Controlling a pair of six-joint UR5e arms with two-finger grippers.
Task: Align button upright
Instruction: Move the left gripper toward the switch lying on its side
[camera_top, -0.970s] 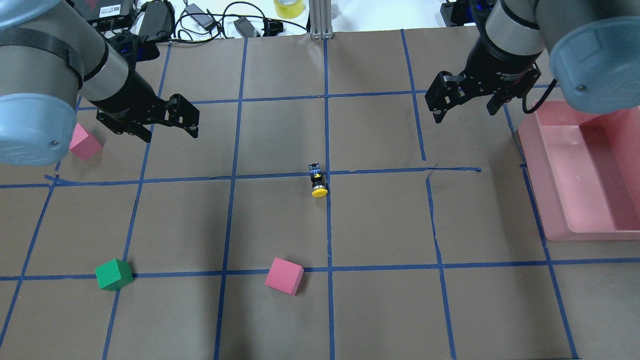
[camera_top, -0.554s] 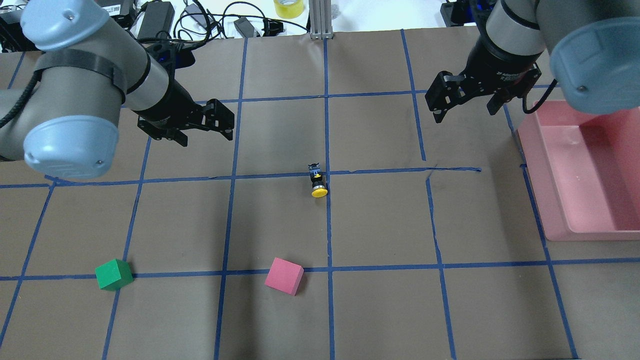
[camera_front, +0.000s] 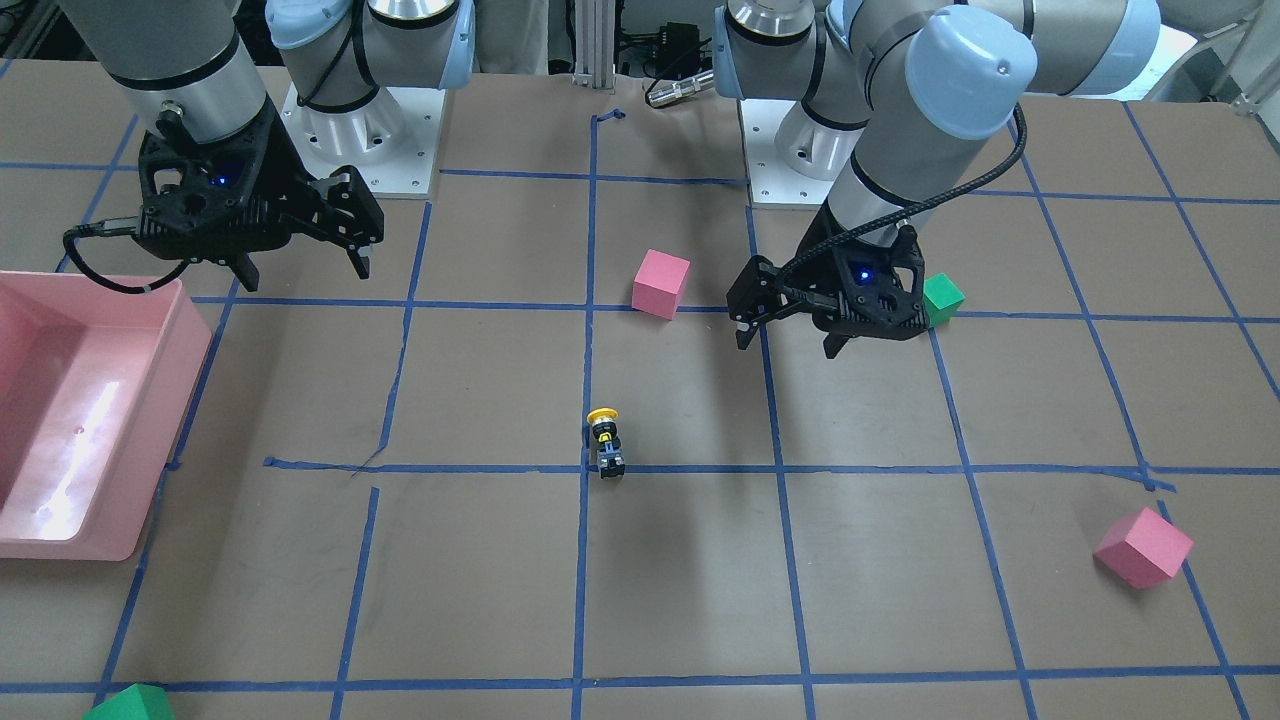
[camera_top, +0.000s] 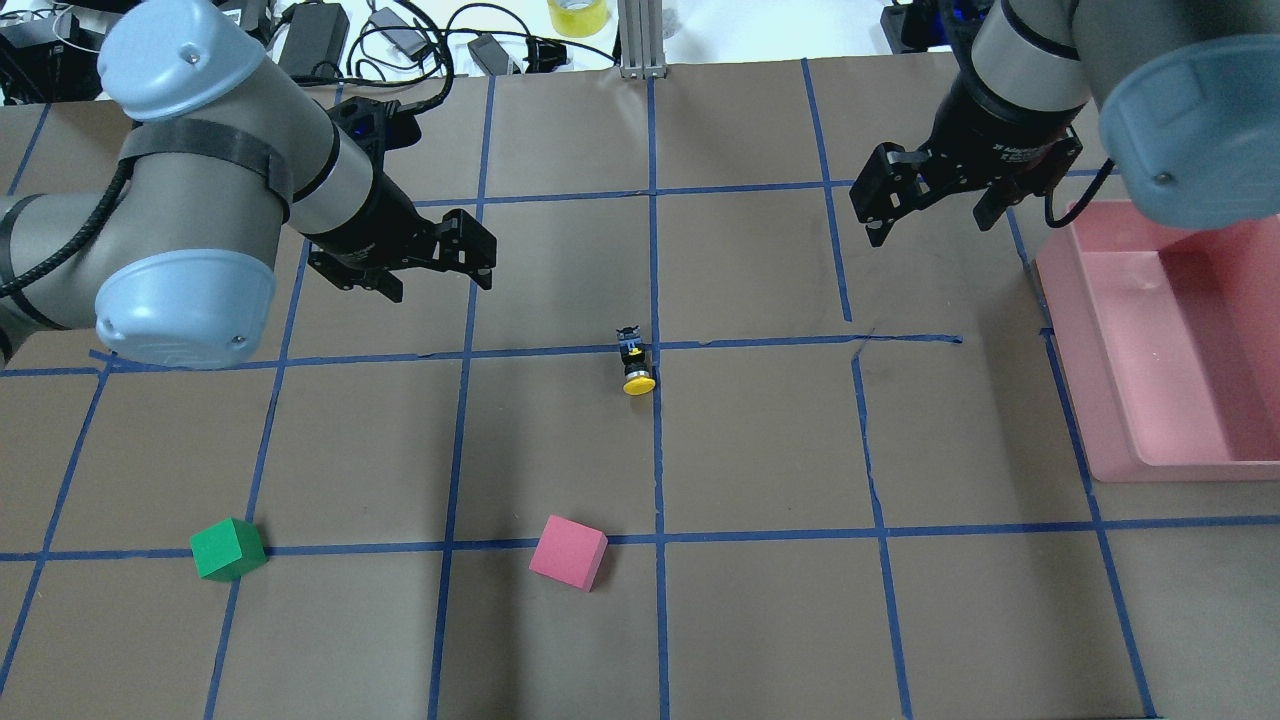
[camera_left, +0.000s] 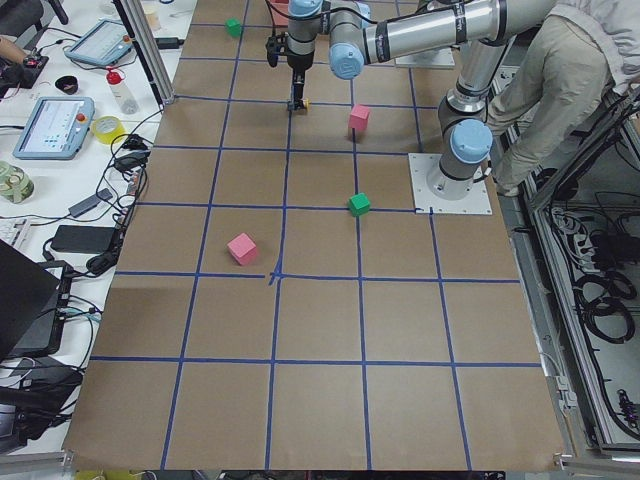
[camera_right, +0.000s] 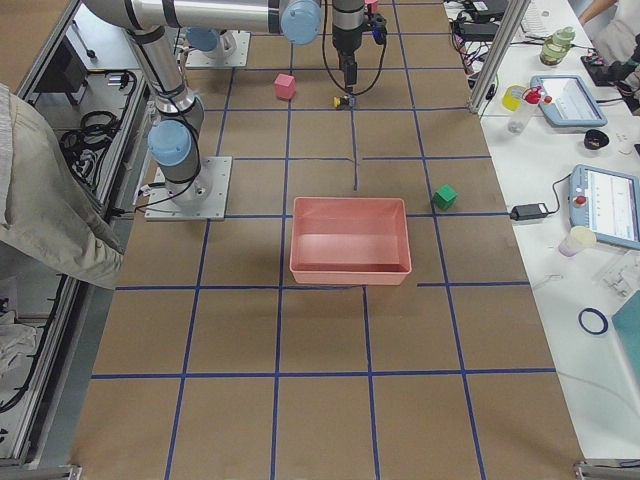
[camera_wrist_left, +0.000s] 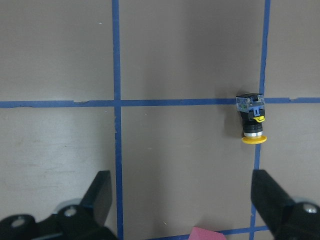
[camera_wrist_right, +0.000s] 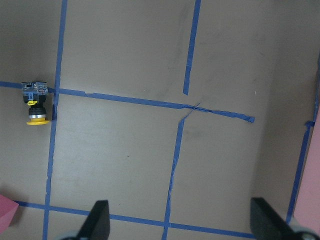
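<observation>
The button (camera_top: 636, 365) lies on its side near the table's centre, on a blue tape crossing. Its yellow cap points toward the robot's side and its grey base points away. It also shows in the front view (camera_front: 605, 440), the left wrist view (camera_wrist_left: 252, 125) and the right wrist view (camera_wrist_right: 35, 105). My left gripper (camera_top: 440, 280) is open and empty, above the table to the left of the button; in the left wrist view (camera_wrist_left: 184, 200) its fingers are spread wide. My right gripper (camera_top: 930, 228) is open and empty, far to the button's right.
A pink bin (camera_top: 1070, 330) stands at the right edge. A pink cube (camera_top: 568, 551) and a green cube (camera_top: 227, 549) sit nearer the robot. Another pink cube (camera_front: 1143, 546) lies on the robot's left. Cables and a tape roll (camera_top: 577, 15) line the far edge.
My left arm has swung to the right, toward the button, with its gripper still open. The button and my right arm have not moved.
</observation>
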